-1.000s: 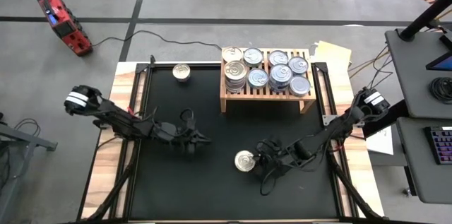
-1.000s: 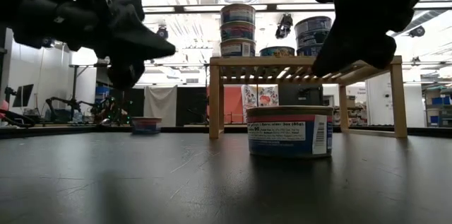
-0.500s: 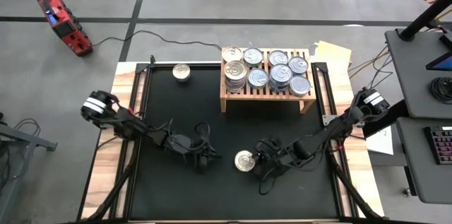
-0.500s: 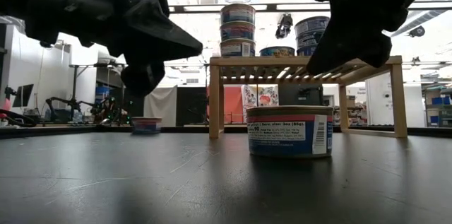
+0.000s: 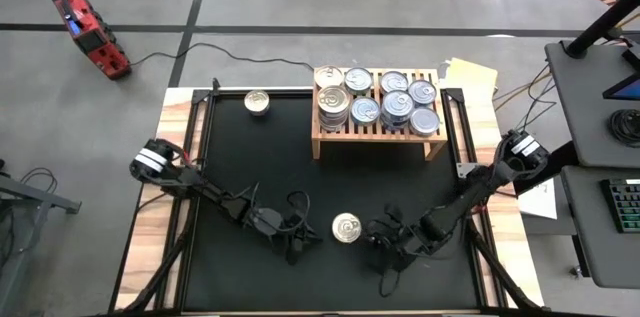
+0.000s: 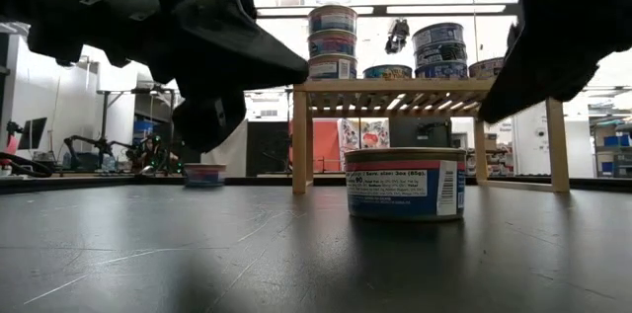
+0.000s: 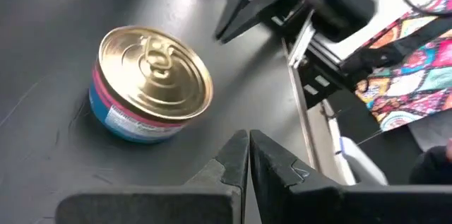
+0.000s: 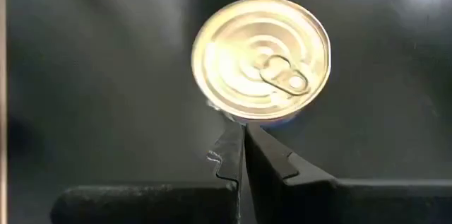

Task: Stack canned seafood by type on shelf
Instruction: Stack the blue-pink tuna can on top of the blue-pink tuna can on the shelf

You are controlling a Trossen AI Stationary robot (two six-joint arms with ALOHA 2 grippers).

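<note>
A flat tin [image 5: 347, 227] with a gold lid and a blue-and-red label stands on the black mat near its near edge; it also shows as the tin [image 6: 405, 185], [image 7: 152, 83], [image 8: 261, 58]. My left gripper [image 5: 303, 242] [image 7: 248, 136] is shut, just left of the tin and off the mat. My right gripper [image 5: 376, 239] [image 8: 244, 128] is shut, just right of the tin, and raised [image 6: 504, 106]. The light-wood shelf [image 5: 378, 140] stands at the far side on its short legs. Its slatted top carries several stacked tins [image 5: 382, 97].
A second tin [image 5: 258, 103] stands alone at the mat's far-left edge. The black mat [image 5: 250, 167] lies open between the shelf and the grippers. Bare wooden table strips [image 5: 150, 227] run along both sides, and the metal frame rails follow the mat's edges.
My left gripper has swept toward the table's right and near edge, ending close beside the tin. My right gripper has drawn back from the tin toward the near-right. The tin has stayed in place.
</note>
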